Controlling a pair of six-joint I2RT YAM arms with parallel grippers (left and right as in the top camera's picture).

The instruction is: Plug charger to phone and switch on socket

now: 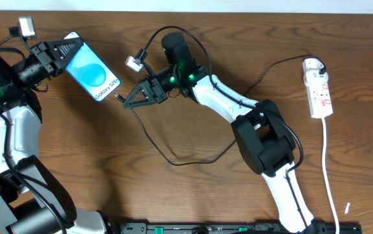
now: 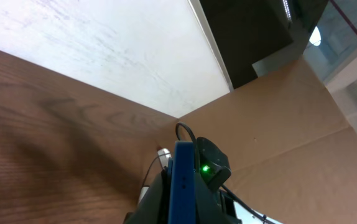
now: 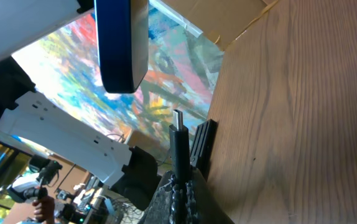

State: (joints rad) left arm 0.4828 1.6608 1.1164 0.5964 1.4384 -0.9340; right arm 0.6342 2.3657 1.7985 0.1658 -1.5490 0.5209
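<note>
Phone [image 1: 92,68] is in the left gripper [image 1: 69,49], fingers pinched on its upper-left end, blue screen up and angled across the top left of the table [image 1: 193,195]; the end with the dark text points down-right toward the right arm

Left wrist view shows the phone edge-on [image 2: 181,183] between the fingers, with the right arm's green LED [image 2: 206,168] just behind it

Charger [image 1: 173,161]: right gripper [image 1: 129,99] is pressed together on the plug body, metal tip sticking out past the fingertips toward the phone's lower end. Right wrist view shows the plug tip [image 3: 177,118] upright and the phone's end [image 3: 122,50] above and to its left, with a clear gap, not touching and not lined up. In the overhead view the tip sits just beside the phone's lower-right corner

Black cable trails from the right gripper, loops down across mid-table, then runs under the right arm and up to the top end of the socket [image 1: 320,91]

Socket lies flat near the right edge, well apart from both grippers, white cord [image 1: 327,169] running down toward the front edge. Can't tell the switch position from here
</note>
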